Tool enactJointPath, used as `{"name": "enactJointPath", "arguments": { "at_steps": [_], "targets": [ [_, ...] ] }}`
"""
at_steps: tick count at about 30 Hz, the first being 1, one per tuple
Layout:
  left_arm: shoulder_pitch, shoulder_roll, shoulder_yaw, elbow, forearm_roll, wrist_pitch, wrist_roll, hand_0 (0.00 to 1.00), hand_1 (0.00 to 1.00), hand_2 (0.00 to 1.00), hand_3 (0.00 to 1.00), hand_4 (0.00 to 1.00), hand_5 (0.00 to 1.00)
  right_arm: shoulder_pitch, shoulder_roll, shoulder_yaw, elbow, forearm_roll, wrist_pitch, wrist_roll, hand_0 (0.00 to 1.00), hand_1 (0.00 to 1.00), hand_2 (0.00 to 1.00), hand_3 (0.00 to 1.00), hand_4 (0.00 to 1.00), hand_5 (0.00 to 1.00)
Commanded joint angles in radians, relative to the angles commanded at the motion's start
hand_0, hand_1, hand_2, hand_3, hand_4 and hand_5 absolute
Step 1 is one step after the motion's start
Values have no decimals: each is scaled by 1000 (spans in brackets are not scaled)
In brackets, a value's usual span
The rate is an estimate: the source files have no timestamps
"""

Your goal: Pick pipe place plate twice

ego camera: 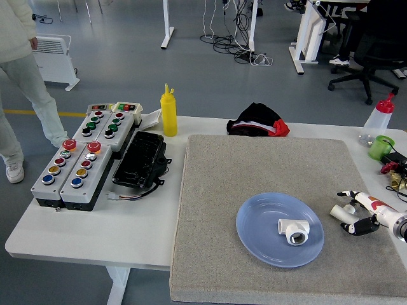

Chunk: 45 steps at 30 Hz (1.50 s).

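Note:
A white T-shaped pipe fitting (293,230) lies on the blue plate (261,219) on the grey mat. A second white pipe fitting (340,211) lies on the mat just right of the plate. My right hand (353,212) comes in from the right edge at that fitting. Its white upper finger (357,196) reaches over the fitting and its black fingers (359,225) curl below it. The fingers bracket the fitting with a gap left, so the hand is open. The fitting rests on the mat. My left arm is out of view.
The grey mat (254,165) covers the table's right half. Button boxes (79,159) and a black device (138,159) stand at the left, with a yellow squeeze bottle (168,113) and a black-red cloth (257,121) at the back. A green cup (380,147) stands at the right edge. A person stands at the far left.

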Motion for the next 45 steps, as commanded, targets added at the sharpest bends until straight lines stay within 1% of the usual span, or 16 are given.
{"name": "enactJointPath", "arguments": {
  "at_steps": [1, 3, 6, 7, 14, 19, 24, 25, 30, 31, 36, 37, 40, 42, 43, 45],
  "targets": [
    [-1, 0, 1, 0, 0, 0, 2, 582, 621, 637, 592, 379, 998, 0, -1, -6, 0, -9, -24, 8, 403, 508, 529, 732, 616, 172],
    [-2, 0, 2, 0, 0, 0, 2, 582, 621, 637, 592, 379, 998, 0, -1, -8, -1, -14, -36, 12, 403, 508, 529, 732, 616, 172],
    [-6, 0, 5, -1, 1, -1, 6, 582, 621, 637, 592, 379, 998, 0, -2, -12, -3, -33, -67, 46, 403, 508, 529, 732, 616, 172],
    [-6, 0, 5, -1, 1, -1, 6, 581, 621, 637, 592, 378, 998, 0, -3, -12, -3, -36, -72, 52, 282, 424, 501, 633, 496, 35],
    [-8, 0, 8, 0, -5, 0, 4, 582, 621, 637, 592, 378, 998, -1, -10, -4, 12, -37, -90, 76, 268, 418, 501, 615, 487, 32],
    [-8, 0, 8, 0, -5, -2, 3, 581, 621, 637, 591, 377, 998, -12, -19, 23, 58, -34, -101, 83, 269, 421, 504, 604, 482, 35],
    [-9, 0, 6, 0, 0, -1, 6, 581, 621, 637, 591, 377, 998, -19, -32, 23, 176, -1, -116, 89, 269, 421, 504, 604, 482, 35],
    [-9, 0, 5, 0, 1, -2, 7, 581, 621, 636, 589, 377, 998, -19, -34, 17, 197, 5, -114, 88, 293, 438, 511, 610, 485, 40],
    [-10, 0, 5, -1, 2, -2, 6, 581, 621, 636, 589, 377, 998, -1, -27, -26, 310, -13, -70, 73, 293, 438, 511, 610, 485, 40],
    [-10, 0, 5, 0, 2, -1, 5, 581, 621, 636, 585, 377, 998, 3, -23, -35, 324, -21, -58, 66, 343, 469, 534, 682, 539, 95],
    [-11, 0, 4, 0, 0, 1, 2, 581, 621, 636, 585, 377, 998, 20, -11, -79, 373, -64, -19, 42, 343, 469, 534, 682, 539, 95],
    [-11, 0, 5, 0, -1, 1, 2, 579, 620, 635, 582, 378, 998, 23, -9, -90, 382, -76, -8, 35, 669, 668, 732, 827, 686, 257],
    [-13, 0, 4, 0, -5, 3, -1, 579, 620, 635, 582, 378, 998, 30, -7, -124, 406, -99, 36, 6, 669, 668, 732, 827, 686, 257],
    [-14, 0, 4, 1, -5, 3, -2, 579, 620, 635, 582, 378, 998, 34, -3, -142, 410, -104, 47, -5, 669, 668, 732, 827, 686, 257],
    [-14, 0, 4, 1, -5, 3, -1, 578, 619, 635, 580, 377, 998, 34, -2, -145, 410, -105, 48, -6, 934, 882, 982, 920, 730, 293],
    [-13, 0, 0, 0, 4, 4, 1, 578, 619, 635, 580, 377, 998, 38, 16, -162, 403, -107, 35, -4, 934, 882, 982, 920, 730, 293]
  ]
}}
